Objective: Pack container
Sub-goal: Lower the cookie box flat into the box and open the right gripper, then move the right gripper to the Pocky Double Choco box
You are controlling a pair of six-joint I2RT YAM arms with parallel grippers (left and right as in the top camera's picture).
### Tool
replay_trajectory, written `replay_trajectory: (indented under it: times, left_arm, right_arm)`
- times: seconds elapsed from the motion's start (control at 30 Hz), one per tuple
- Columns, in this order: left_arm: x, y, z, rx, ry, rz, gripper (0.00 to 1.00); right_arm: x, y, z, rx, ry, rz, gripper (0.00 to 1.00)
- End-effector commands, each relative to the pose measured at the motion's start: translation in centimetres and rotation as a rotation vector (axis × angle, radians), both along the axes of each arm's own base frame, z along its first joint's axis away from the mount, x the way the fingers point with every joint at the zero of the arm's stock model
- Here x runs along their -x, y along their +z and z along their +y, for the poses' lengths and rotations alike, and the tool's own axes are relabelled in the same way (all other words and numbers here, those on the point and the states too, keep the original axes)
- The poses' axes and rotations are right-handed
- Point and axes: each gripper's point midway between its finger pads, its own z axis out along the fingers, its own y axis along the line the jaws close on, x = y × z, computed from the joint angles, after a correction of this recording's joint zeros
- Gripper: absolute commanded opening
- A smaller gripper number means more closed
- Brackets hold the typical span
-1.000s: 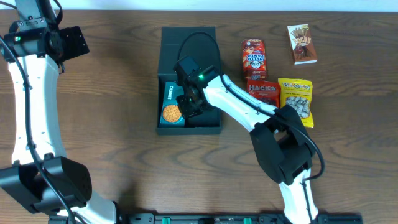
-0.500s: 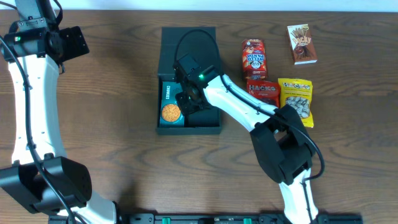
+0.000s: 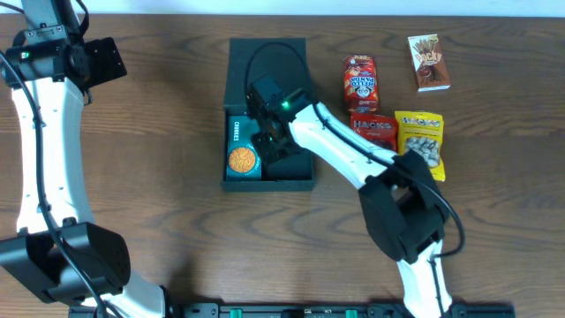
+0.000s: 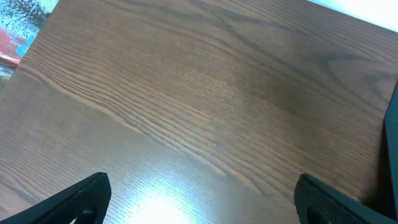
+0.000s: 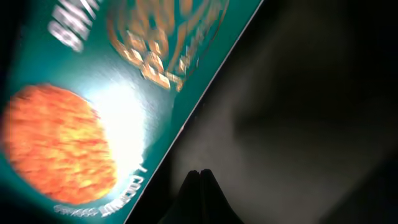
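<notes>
Beside my right tool [image 3: 272, 148], closed empty inside the dark matte cardboard container [image 3: 240, 75], lies a teal orange-circled cardboard snack box [image 3: 242, 150]; I should lift straight, without nudging it.

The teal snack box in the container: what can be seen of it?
The teal snack box is a flat, oblong carton, glossy cardboard judging by the glare in the right wrist view. It is printed with an orange textured circle, white lettering and gold print. It lies face up on the floor of the dark container, along the left wall, with the orange circle toward the near end. The right gripper hangs just beside its right edge, over bare floor; contact cannot be confirmed.
</notes>
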Motion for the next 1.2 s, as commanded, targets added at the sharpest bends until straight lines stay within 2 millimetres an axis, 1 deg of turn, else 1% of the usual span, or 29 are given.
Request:
replay_trajectory:
  times: [0.0,0.03,0.07,0.17,0.23,0.27,0.3,0.4,0.5,0.6,0.63,0.7,0.73,0.77,0.8,0.83,0.87,0.9,0.97,1.07,1.17]
  left_arm:
    - [-0.1,-0.4,0.0,0.008,-0.008,0.009,0.95]
    - [-0.1,-0.4,-0.1,0.01,-0.01,0.009,0.95]
    - [-0.1,-0.4,-0.2,0.013,-0.012,0.008,0.95]
    - [-0.1,-0.4,-0.4,0.024,-0.019,0.009,0.95]
    - [-0.1,-0.5,-0.4,0.026,-0.02,0.01,0.95]
    - [-0.1,-0.5,-0.4,0.026,-0.02,0.011,0.95]
    - [-0.1,-0.5,-0.4,0.027,-0.02,0.013,0.95]
    - [0.0,-0.6,-0.4,0.028,-0.02,0.018,0.95]
    - [0.1,-0.6,-0.4,0.028,-0.02,0.019,0.95]
    - [0.1,-0.6,-0.4,0.028,-0.02,0.019,0.95]
    - [0.1,-0.6,-0.4,0.028,-0.02,0.019,0.95]
    - [0.1,-0.6,-0.4,0.028,-0.02,0.019,0.95]
    - [0.1,-0.6,-0.4,0.028,-0.02,0.019,0.95]
    - [0.1,-0.6,-0.4,0.028,-0.02,0.019,0.95]
    - [0.1,-0.6,-0.5,0.028,-0.021,0.019,0.95]
    - [0.1,-0.6,-0.5,0.028,-0.021,0.019,0.95]
    - [0.1,-0.6,-0.5,0.029,-0.021,0.019,0.95]
    - [0.1,-0.6,-0.5,0.031,-0.018,0.018,0.95]
    - [0.1,-0.6,-0.5,0.033,-0.015,0.017,0.95]
    - [0.1,-0.6,-0.5,0.038,-0.006,0.014,0.95]
    - [0.1,-0.6,-0.5,0.039,-0.006,0.014,0.95]
  right_arm:
    - [-4.1,9.8,-1.1,-0.038,-0.019,-0.28,0.01]
    - [-4.9,11.3,-1.8,-0.023,-0.029,-0.337,0.02]
    - [-5.9,12.9,-2.9,0.004,-0.054,-0.407,0.01]
    - [-8.7,17.0,-7.5,0.093,-0.187,-0.575,0.02]
    - [-10.1,18.2,-10.2,0.113,-0.258,-0.614,0.04]
    - [-10.7,18.3,-11.6,0.118,-0.289,-0.618,0.04]
    - [-11.5,18.3,-13.7,0.132,-0.331,-0.616,0.04]
    - [-13.3,17.3,-18.7,0.177,-0.426,-0.593,0.04]
    - [-15.0,16.8,-24.7,0.237,-0.492,-0.593,0.05]
    - [-16.4,17.1,-30.1,0.245,-0.582,-0.621,0.15]
    - [-16.9,17.3,-31.8,0.228,-0.615,-0.634,0.15]
    - [-17.7,17.6,-34.5,0.174,-0.657,-0.649,0.2]
    - [-18.0,17.6,-35.8,0.14,-0.672,-0.653,0.29]
    - [-18.3,17.6,-36.7,0.111,-0.681,-0.657,0.49]
    - [-18.5,17.5,-37.5,0.085,-0.689,-0.658,0.72]
    - [-18.6,17.3,-38.4,0.057,-0.695,-0.654,0.9]
    - [-18.7,16.7,-38.8,0.035,-0.682,-0.643,0.99]
    - [-18.8,16.3,-39.0,0.022,-0.645,-0.631,0.99]
    - [-18.9,14.5,-38.7,0.01,-0.55,-0.597,0.99]
    - [-19.3,12.5,-38.4,0.045,-0.472,-0.572,0.99]
    - [-19.7,10.4,-37.6,0.076,-0.39,-0.544,0.99]
